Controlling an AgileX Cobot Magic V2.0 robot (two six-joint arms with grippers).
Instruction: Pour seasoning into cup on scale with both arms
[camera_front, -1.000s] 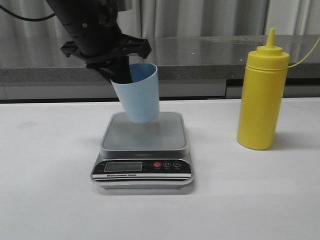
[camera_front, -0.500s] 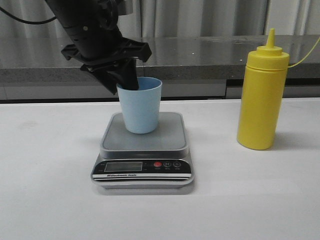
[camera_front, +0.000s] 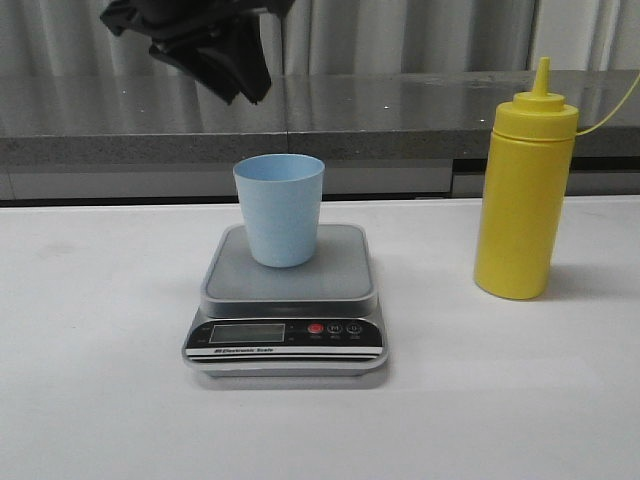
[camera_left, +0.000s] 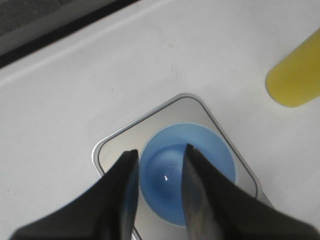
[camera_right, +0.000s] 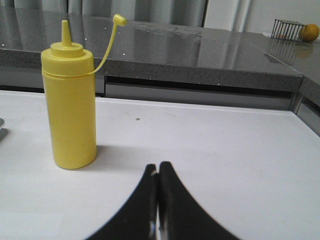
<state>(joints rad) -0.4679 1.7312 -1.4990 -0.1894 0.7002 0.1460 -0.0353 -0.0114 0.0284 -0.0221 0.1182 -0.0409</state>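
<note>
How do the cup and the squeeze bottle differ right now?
The cup is pale blue, short, open-topped and stands on the scale; the squeeze bottle is yellow, about twice as tall, nozzle-topped and stands on the table. Both are upright, and no tool holds either.

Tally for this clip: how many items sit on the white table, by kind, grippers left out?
Yellow squeeze bottle: 1
Pale blue cup: 1
Digital scale: 1
Total: 3
</note>
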